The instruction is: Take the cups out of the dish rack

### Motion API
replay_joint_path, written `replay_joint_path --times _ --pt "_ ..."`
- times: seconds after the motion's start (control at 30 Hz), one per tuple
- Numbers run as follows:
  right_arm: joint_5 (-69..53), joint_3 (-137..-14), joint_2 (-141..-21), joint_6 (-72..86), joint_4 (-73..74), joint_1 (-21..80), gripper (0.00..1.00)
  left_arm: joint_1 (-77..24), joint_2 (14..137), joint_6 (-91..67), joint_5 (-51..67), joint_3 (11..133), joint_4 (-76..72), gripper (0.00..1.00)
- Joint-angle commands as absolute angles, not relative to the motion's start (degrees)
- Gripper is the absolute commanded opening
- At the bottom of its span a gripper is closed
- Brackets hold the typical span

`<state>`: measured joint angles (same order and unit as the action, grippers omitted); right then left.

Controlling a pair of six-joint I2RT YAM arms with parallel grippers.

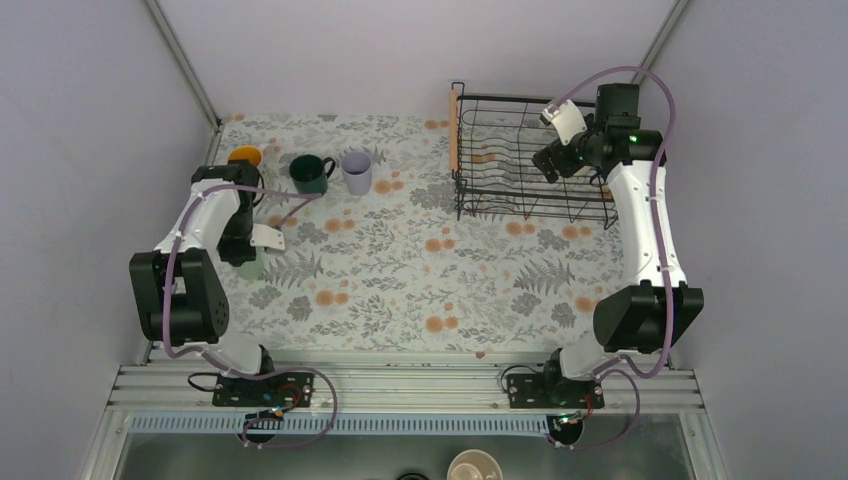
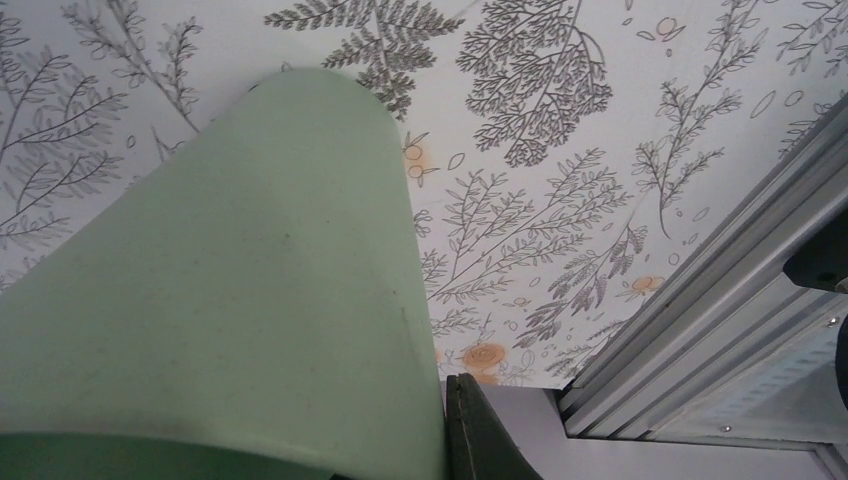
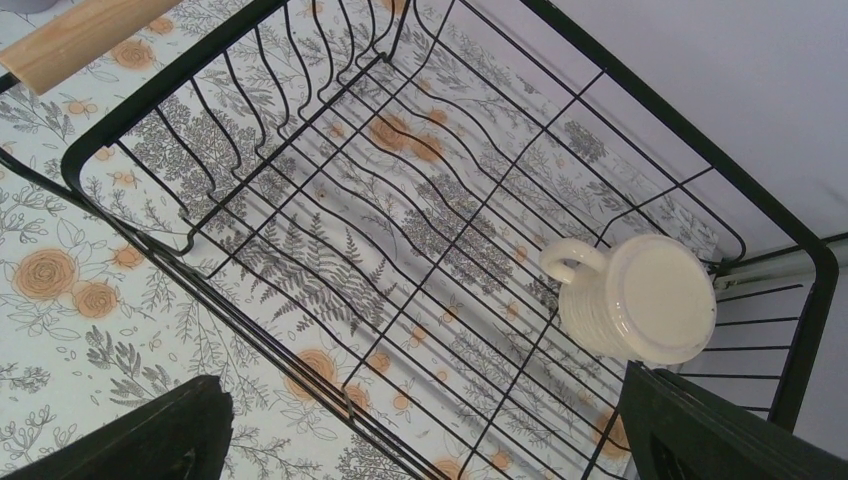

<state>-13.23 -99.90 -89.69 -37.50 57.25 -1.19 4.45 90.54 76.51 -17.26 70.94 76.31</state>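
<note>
My left gripper (image 1: 247, 252) is shut on the mint green cup (image 2: 230, 280), whose side fills the left wrist view; one dark finger (image 2: 485, 435) presses against it, low over the floral cloth at the table's left. The floral mug with its orange inside (image 1: 245, 157), the dark green mug (image 1: 310, 174) and the lavender tumbler (image 1: 356, 172) stand in a row at the back left. My right gripper (image 3: 430, 440) hangs open over the black wire dish rack (image 1: 500, 200). A cream mug (image 3: 635, 297) sits upside down inside the dish rack (image 3: 300, 120), close to my right finger (image 3: 720, 430).
The rack has a light wooden handle (image 1: 455, 130) on its left side and stands at the back right near the wall. An aluminium rail (image 1: 400, 385) runs along the near edge. A tan cup (image 1: 474, 468) lies in the metal trough below it.
</note>
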Motion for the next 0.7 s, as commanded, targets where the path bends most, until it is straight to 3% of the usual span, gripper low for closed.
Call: replay_joint_path --times 0.0,0.2,0.33,0.67 --pt "-12.35 -99.21 -88.42 -38.17 55.34 -0.95 1.00 5.64 92.33 75.14 -16.69 72.02 75.70 0.03" --pt "-12.68 -99.92 -88.87 -37.90 55.71 -0.94 1.00 6.63 96.05 71.43 -16.44 74.40 75.13 0.26" --pt "-12.82 -99.93 -89.10 -37.71 55.79 -0.92 1.00 6.68 95.37 72.03 -16.75 76.05 75.41 0.54" --pt "-9.89 -102.41 -89.96 -36.28 55.55 -0.93 1.00 6.40 90.18 76.54 -21.42 92.51 77.78 0.67"
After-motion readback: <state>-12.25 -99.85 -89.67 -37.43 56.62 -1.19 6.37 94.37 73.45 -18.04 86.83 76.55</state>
